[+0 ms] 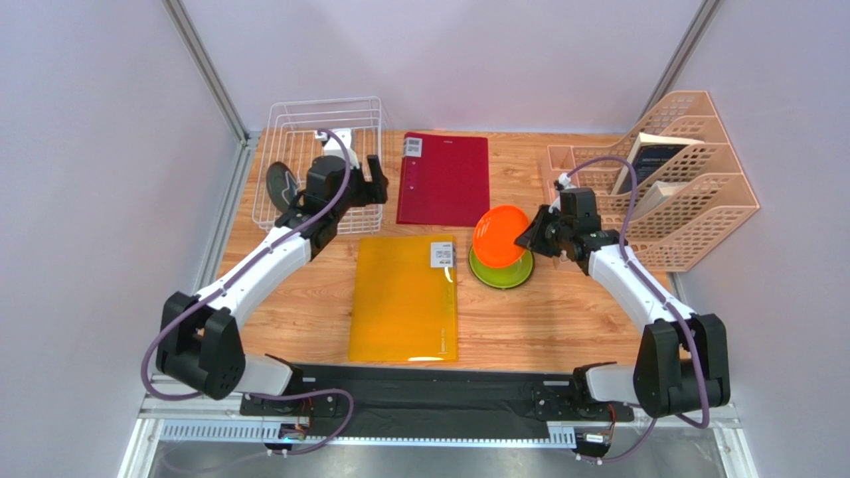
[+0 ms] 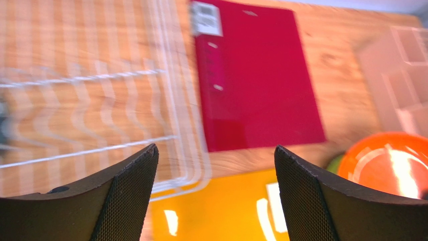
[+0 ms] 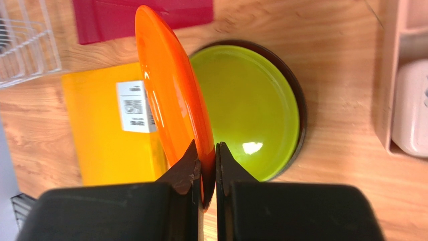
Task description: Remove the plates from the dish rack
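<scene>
The right tool [image 3: 208, 165] is closed tight on the rim of the orange plate [image 3: 166, 80] and holds it tilted over the lime green plate [image 3: 246, 105]. The left tool [image 2: 215, 153] stands wide open and empty, with the dish rack [image 2: 100, 115] below it, toward its left finger.

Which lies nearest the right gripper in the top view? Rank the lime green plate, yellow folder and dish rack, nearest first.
1. lime green plate: flat on the table right beside the right gripper, on its near-left side.
2. yellow folder: further left, mid-table.
3. dish rack: far-left corner, well beyond the folder.
</scene>
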Available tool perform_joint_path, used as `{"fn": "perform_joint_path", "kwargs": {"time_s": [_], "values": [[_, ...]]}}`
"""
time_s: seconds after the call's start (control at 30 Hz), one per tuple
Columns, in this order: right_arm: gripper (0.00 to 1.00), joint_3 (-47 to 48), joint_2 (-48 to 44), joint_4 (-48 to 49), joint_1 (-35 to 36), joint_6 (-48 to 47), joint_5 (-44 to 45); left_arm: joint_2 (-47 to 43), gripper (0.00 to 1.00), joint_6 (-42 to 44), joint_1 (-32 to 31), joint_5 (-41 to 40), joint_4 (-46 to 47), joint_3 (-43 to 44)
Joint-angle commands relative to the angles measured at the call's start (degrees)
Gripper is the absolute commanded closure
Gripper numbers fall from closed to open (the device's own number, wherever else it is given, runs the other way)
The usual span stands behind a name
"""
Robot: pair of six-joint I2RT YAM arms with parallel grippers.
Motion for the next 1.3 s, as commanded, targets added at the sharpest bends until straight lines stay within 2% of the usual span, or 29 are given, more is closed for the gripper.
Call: {"fn": "perform_joint_path", "kwargs": {"time_s": [0.0,0.13,0.33,0.43,0.47,0.73,0.93,1.07,1.27], "values": [[1.0,-0.9,-0.5,-3.0,-0.7,-0.4,3.8,-3.6,0.09,9.3,3.5,-13.7,-3.7,2.3],[1.0,-0.8,1.7,-2.7,-0.8,-0.5,3.0,-4.0,0.07,10.7,6.5,-17.0,-4.1,1.5],[0.99,-0.5,5.0,-1.9,-0.8,-0.2,1.0,-4.0,0.04,9.9,11.7,-17.1,-3.7,-0.6],[0.89,-0.4,5.6,-2.1,-0.8,0.0,0.4,-3.0,0.04,9.2,14.9,-15.7,-3.7,-0.8],[0.8,-0.5,5.7,-2.1,-0.8,-0.1,0.4,-2.5,0.04,8.7,15.6,-14.9,-3.7,-0.8],[0.52,0.1,5.9,-4.8,-0.8,-0.9,2.4,2.2,0.04,6.0,19.4,-11.3,-1.9,-1.3],[0.41,2.4,6.5,-9.2,-0.2,-2.5,6.0,5.0,0.04,5.2,21.6,-10.2,-0.6,-0.8],[0.39,4.2,6.5,-12.2,0.7,-3.2,11.7,6.8,0.04,4.4,23.1,-8.8,-0.6,-0.1],[0.39,5.5,5.7,-12.1,1.6,-3.6,13.0,10.1,0.05,4.5,23.4,-8.2,2.1,1.5]]}}
